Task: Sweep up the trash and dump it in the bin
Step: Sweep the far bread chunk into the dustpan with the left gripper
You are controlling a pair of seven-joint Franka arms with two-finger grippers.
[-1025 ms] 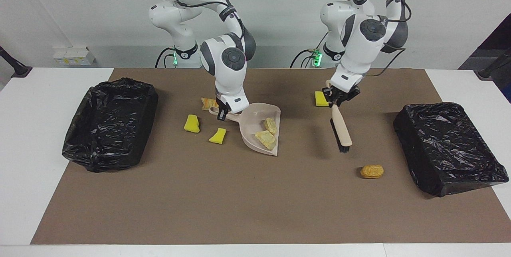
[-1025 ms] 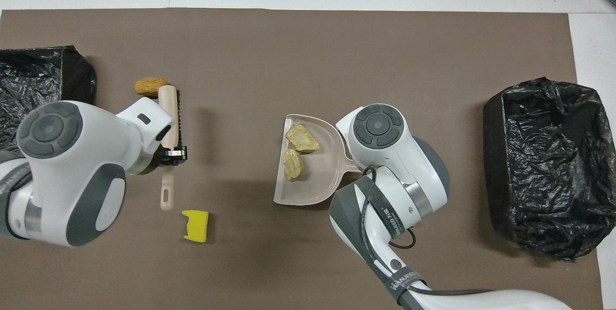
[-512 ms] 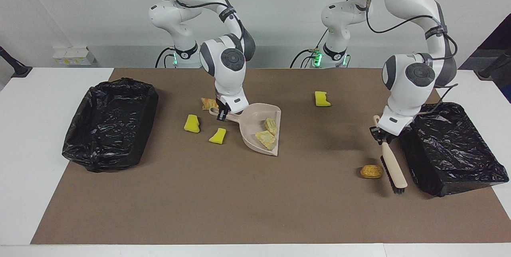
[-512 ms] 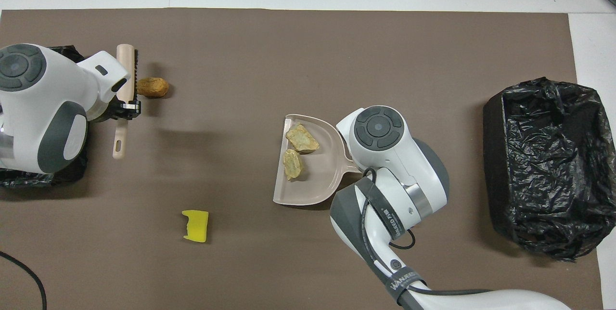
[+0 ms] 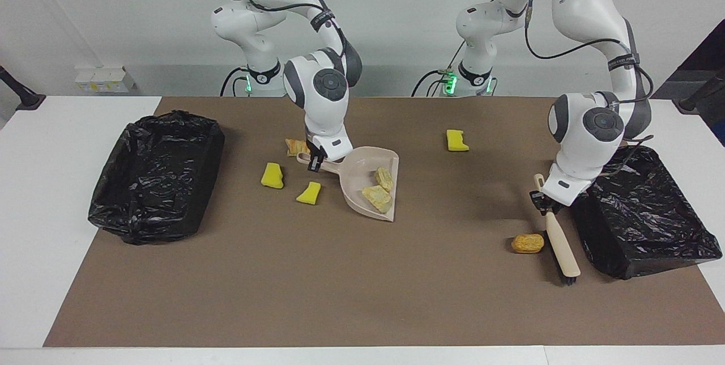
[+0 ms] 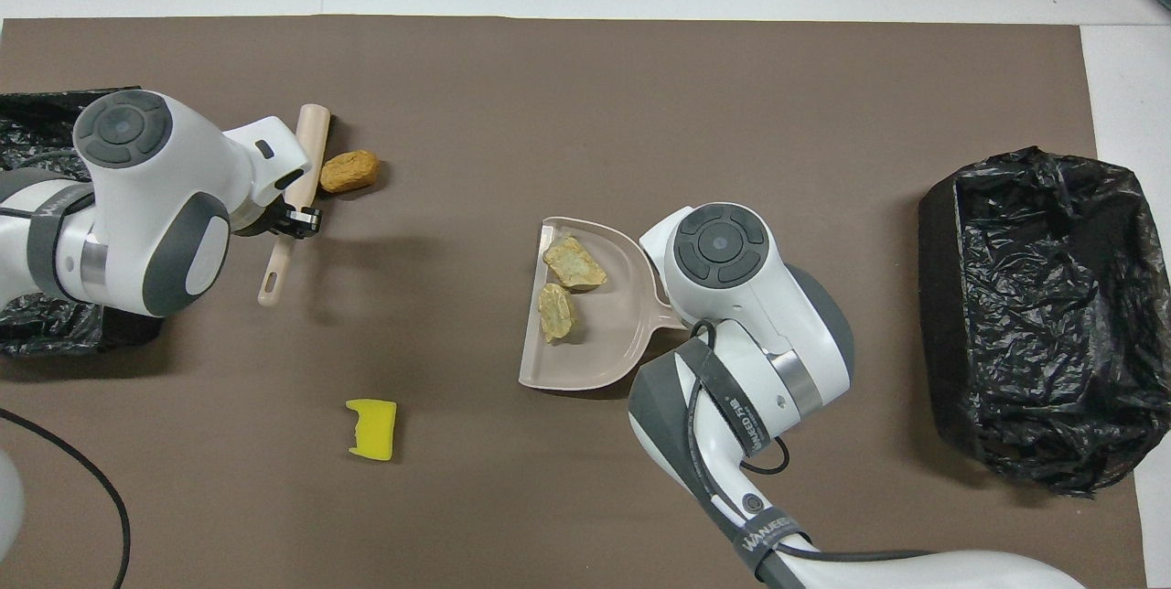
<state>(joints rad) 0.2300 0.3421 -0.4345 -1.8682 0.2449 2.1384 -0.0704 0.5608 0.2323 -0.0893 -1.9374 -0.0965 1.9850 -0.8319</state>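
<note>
From the facing view, the left gripper (image 5: 545, 199) is clamping its fingers on the brush (image 5: 559, 246) handle, an orange-brown lump (image 5: 527, 243) lying just beside the bristles. The right gripper (image 5: 314, 160) is clamping the dustpan (image 5: 362, 175) handle, two scraps (image 5: 378, 190) inside. From overhead, the brush (image 6: 297, 177) is touching the lump (image 6: 349, 171); a yellow sponge (image 6: 372, 429) is lying apart.
</note>
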